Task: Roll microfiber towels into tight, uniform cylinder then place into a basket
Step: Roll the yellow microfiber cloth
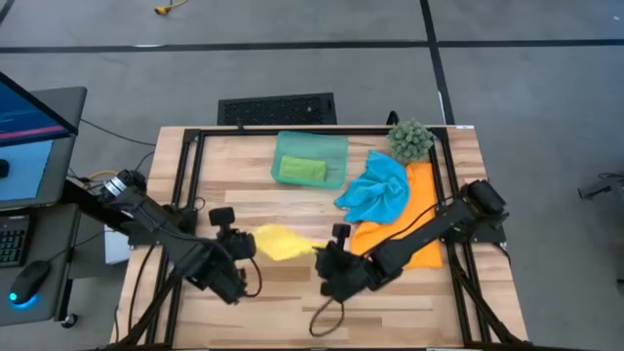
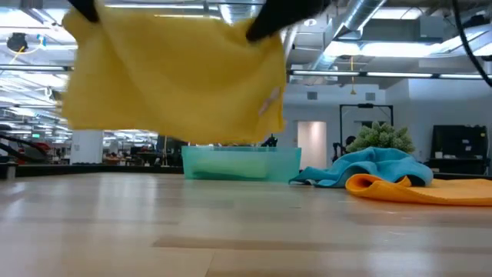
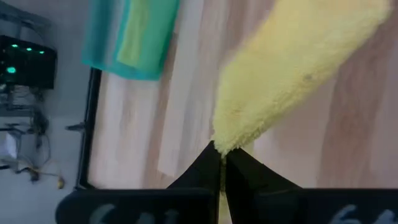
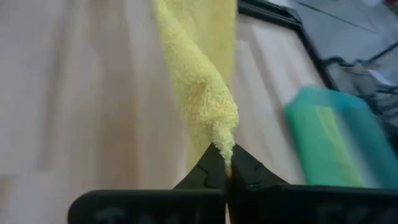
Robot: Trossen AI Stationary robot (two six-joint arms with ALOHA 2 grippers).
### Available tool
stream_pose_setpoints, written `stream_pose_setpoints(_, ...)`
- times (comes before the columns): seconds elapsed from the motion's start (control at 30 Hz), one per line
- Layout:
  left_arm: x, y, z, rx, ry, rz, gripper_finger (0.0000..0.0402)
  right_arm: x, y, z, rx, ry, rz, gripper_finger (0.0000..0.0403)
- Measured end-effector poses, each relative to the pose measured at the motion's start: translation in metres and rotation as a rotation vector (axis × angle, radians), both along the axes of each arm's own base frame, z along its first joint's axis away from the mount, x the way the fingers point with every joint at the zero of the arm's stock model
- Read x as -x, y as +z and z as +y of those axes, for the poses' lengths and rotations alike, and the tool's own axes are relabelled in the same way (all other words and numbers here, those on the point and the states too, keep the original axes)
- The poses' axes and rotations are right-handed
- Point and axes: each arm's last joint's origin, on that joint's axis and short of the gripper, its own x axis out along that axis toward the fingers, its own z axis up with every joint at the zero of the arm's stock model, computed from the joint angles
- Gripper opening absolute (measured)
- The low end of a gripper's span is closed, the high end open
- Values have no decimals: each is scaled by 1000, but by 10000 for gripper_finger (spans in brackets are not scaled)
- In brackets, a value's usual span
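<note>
Both claws pinch one soft yellow microfiber towel (image 1: 280,242) at lower centre of the high view, the left gripper (image 1: 241,246) clamped on one corner and the right gripper (image 1: 328,255) on the other. Up top sits the translucent teal plastic basket (image 1: 336,146), a bright green roll (image 1: 301,170) inside; sky-blue (image 1: 375,190) and orange (image 1: 425,210) cloths lie at right.

From the low view, the yellow towel hangs at upper left, clear of the wooden table (image 2: 231,231).

Each wrist view shows fingers closed on a yellow corner.

This looks like the spreading step; next, lowering it flat and smooth before rolling.
</note>
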Motion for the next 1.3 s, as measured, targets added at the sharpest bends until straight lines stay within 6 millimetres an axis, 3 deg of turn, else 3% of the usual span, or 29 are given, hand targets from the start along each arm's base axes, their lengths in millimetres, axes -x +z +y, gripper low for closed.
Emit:
stream_pose_setpoints(0.1, -5, -16, 3, 26, -4, 27, 0, -1, -12, -10, 13, 4, 38, 15)
stream_pose_setpoints(0.27, -11, -74, -7, 232, -86, 55, 0, 9, -44, -6, -62, 145, 110, 6)
stream_pose_setpoints(0.37, -5, -104, -11, 361, -102, 100, 0, 14, -51, 2, -117, 215, 118, 7)
stream_pose_setpoints(0.47, 2, -121, -9, 391, -52, 113, 0, 17, -51, 10, -186, 264, 130, 16)
stream_pose_setpoints(0.7, 7, -129, -9, 393, -45, 112, 1, 19, -50, 18, -270, 263, 122, 15)
stream_pose_setpoints(0.87, 3, -129, -13, 439, -104, 101, 13, 20, -51, 19, -321, 307, 148, 37)
stream_pose_setpoints(1.07, 0, -128, -18, 511, -124, 98, 47, 19, -50, 19, -349, 287, 139, 87)
stream_pose_setpoints(1.3, 0, -128, -19, 541, -129, 105, 119, 20, -50, 21, -392, 270, 137, 174)
